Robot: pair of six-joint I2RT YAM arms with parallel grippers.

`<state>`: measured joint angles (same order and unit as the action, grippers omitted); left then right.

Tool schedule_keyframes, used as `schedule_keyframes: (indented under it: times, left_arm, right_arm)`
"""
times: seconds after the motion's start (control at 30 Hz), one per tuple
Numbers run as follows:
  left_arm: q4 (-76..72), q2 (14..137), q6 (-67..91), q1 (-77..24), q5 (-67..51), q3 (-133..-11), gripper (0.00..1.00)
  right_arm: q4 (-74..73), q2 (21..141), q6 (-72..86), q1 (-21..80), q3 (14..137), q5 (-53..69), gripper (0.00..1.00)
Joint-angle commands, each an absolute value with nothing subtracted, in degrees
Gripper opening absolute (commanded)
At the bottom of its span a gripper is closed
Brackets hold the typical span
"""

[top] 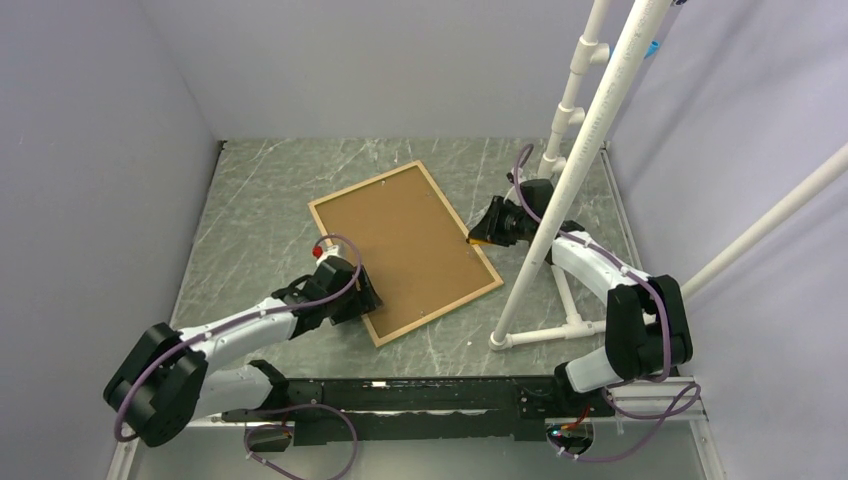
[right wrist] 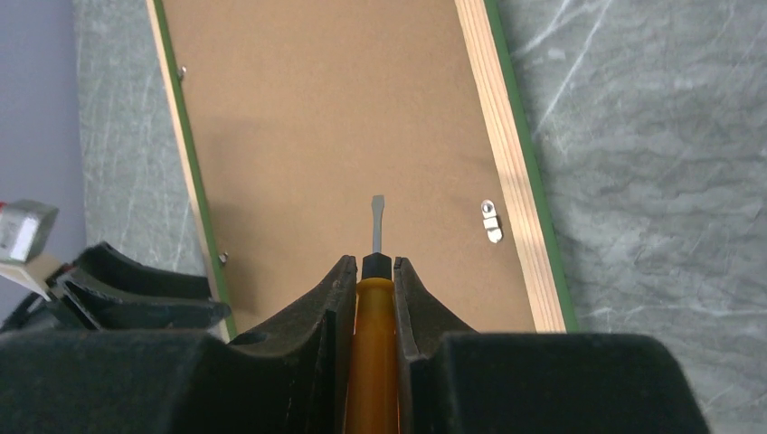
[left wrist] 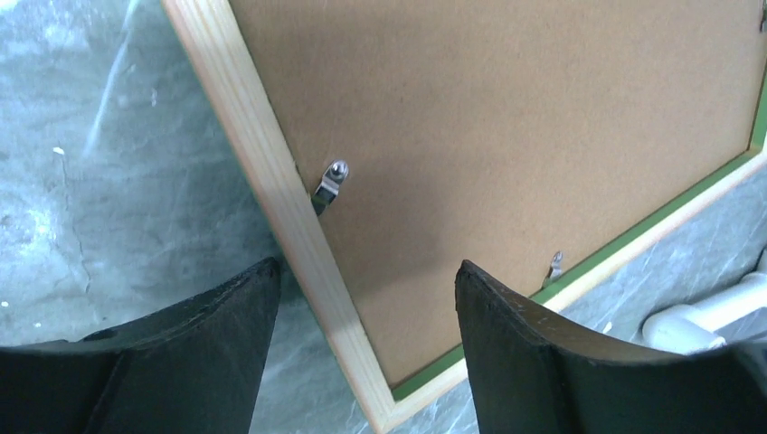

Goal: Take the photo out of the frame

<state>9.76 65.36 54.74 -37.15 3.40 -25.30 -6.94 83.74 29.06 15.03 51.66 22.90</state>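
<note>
From above, the frame lies flat on the grey marbled table, turned at an angle, with its back side up, so the brown backing board fills it. The photo cannot be seen in any view, because this board covers the whole opening. The left gripper is at the near left corner of the frame, and the right gripper is at its right edge, just beside a white pipe stand. In the left wrist view, the left gripper is released: its two black fingers stand wide apart, one over the table and one over the board, with the light wood rim between them. A small metal clip sits on this rim. In the right wrist view, the right gripper is clenched on an orange-handled screwdriver. Its flat blade points out over the board, near another clip at the rim.
</note>
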Motion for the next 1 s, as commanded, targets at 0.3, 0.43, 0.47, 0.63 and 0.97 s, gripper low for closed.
schedule_keyframes:
  times: [0.3,0.43,0.47,0.63,0.97]
  left_arm:
    - [10.8,77.0,36.1,-28.7,-1.6,-29.5,0.52]
    - [11.2,79.4,28.6,-21.1,-9.5,-30.8,0.34]
    - [12.3,79.8,26.4,-20.2,-10.3,-31.9,0.31]
    - [18.9,81.9,24.6,-14.8,-11.2,-37.4,0.14]
    - [35.5,72.1,30.4,-7.6,10.4,-47.9,0.64]
  right_arm:
    - [-6.6,79.4,26.3,15.4,45.9,23.2,0.0]
    - [-6.5,79.2,26.3,15.4,45.1,23.5,0.0]
    - [-6.3,79.0,26.4,15.4,44.9,23.6,0.0]
    - [-6.2,78.3,26.4,15.4,44.3,23.5,0.0]
    - [-7.0,76.4,25.7,15.4,44.0,23.5,0.0]
